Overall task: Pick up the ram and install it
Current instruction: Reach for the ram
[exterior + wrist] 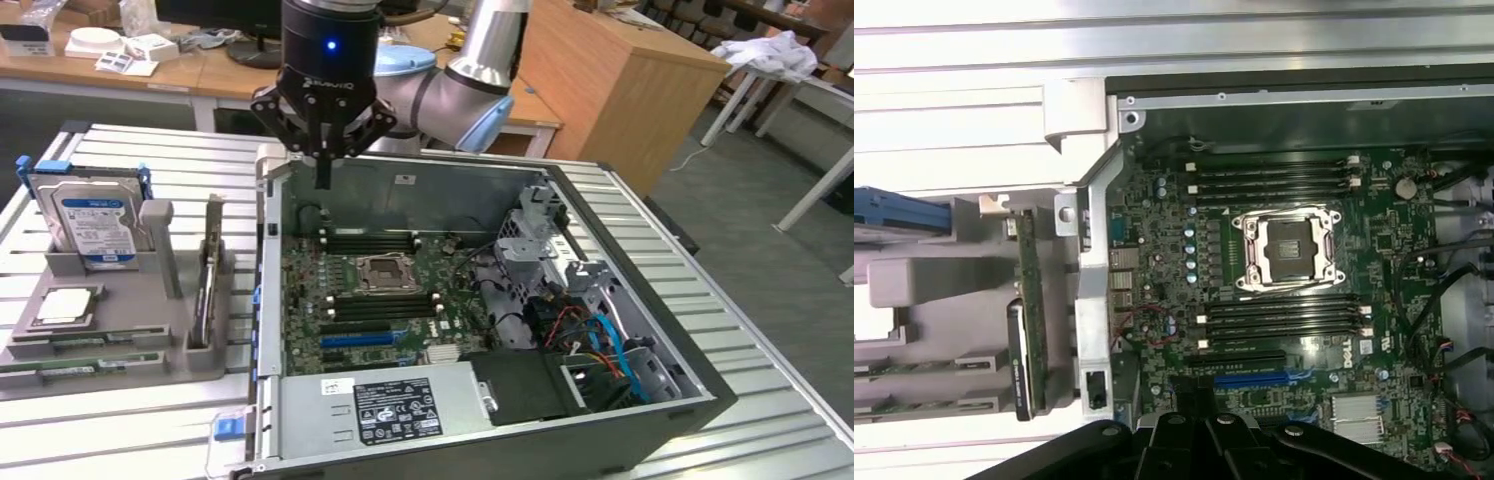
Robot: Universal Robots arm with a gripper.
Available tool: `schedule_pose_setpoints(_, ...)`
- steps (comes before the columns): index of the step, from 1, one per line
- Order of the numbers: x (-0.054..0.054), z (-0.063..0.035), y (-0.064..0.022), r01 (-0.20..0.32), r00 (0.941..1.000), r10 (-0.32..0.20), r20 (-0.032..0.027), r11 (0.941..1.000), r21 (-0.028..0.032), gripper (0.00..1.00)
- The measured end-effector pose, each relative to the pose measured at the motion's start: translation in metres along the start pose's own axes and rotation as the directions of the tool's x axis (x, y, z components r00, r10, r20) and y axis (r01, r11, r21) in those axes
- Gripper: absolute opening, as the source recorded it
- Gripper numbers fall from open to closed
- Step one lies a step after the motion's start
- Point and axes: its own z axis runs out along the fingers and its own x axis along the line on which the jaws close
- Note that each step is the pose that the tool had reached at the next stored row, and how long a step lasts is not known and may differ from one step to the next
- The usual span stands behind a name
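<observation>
Exterior view: one pincer [324, 178], closed and empty, hangs over the far corner of one open computer case [694, 385]. Two rams stand on edge in the grey holder [114, 355] beside it, with their long axes running left to right towards the case wall. Wrist view: the rams lie parallel to two banks of memory slots [1274, 175].

This looks like a robot lab (or a work room for fixing computers). A robot arm [467, 80] hangs here. Under the gripper [324, 183] sits an open computer case [441, 185] on a metal desk [120, 430]. Behind the gripper stand wooden desks [227, 65] with small boxes [147, 45] and a wooden cabinet [601, 80].
</observation>
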Motion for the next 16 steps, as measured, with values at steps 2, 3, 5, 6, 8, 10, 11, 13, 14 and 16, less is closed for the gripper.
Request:
schedule_pose_setpoints(2, 0.003, 0.0, -0.0002, 0.0, 1.0, 0.0, -0.0001, 1.0, 0.0, 0.11)
schedule_pose_setpoints(3, 0.005, -0.0001, -0.0003, 0.0, 1.0, 0.0, -0.0001, 1.0, -0.0001, 0.11)
schedule_pose_setpoints(5, 0.008, -0.0002, -0.0006, 0.0, 1.0, 0.0, -0.0003, 1.0, 0.0, 0.11)
schedule_pose_setpoints(6, 0.01, -0.0002, -0.0008, 0.0, 1.0, 0.0, -0.0004, 1.0, 0.0, 0.11)
schedule_pose_setpoints(8, 0.015, -0.0003, -0.0011, 0.0, 1.0, 0.0, -0.0005, 1.0, 0.0, 0.11)
schedule_pose_setpoints(10, 0.019, -0.0004, -0.0014, 0.0, 1.0, 0.0, -0.0008, 1.0, 0.0, 0.11)
schedule_pose_setpoints(11, 0.021, -0.0005, -0.0016, 0.0, 1.0, 0.0, -0.0009, 1.0, 0.0, 0.11)
schedule_pose_setpoints(13, 0.026, -0.0006, -0.0019, 0.0, 1.0, 0.0, -0.0013, 1.0, 0.0001, 0.11)
schedule_pose_setpoints(14, 0.028, -0.0007, -0.002, 0.0, 1.0, 0.0, -0.0014, 1.0, 0.0001, 0.11)
schedule_pose_setpoints(16, 0.032, -0.0007, -0.0023, 0.0, 1.0, 0.0, -0.002, 1.0, 0.0001, 0.11)
